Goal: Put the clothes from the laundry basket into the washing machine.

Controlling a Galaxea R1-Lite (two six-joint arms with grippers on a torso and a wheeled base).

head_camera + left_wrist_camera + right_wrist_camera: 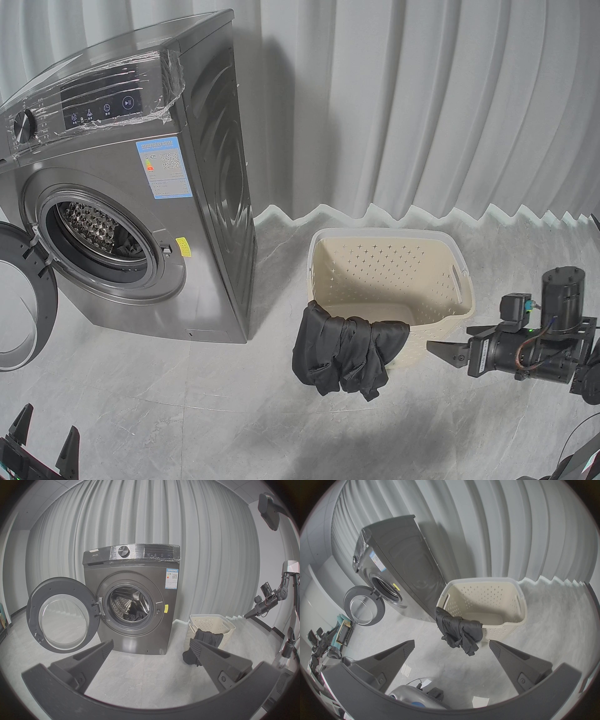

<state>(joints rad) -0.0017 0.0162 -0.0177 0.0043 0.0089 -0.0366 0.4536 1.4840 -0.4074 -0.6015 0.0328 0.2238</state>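
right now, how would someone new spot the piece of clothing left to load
Find the grey washing machine; the cream laundry basket stands beside it. The black garment drapes over the basket's near rim, the only dark, limp thing against pale plastic.

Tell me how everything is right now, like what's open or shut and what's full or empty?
Washing machine door: swung wide open.
Drum: holds a dark garment.
Laundry basket: upright, inside looks empty.
Black clothes: draped over the basket's front rim, hanging outside.
Left tool: open, empty.
Right tool: open, empty.
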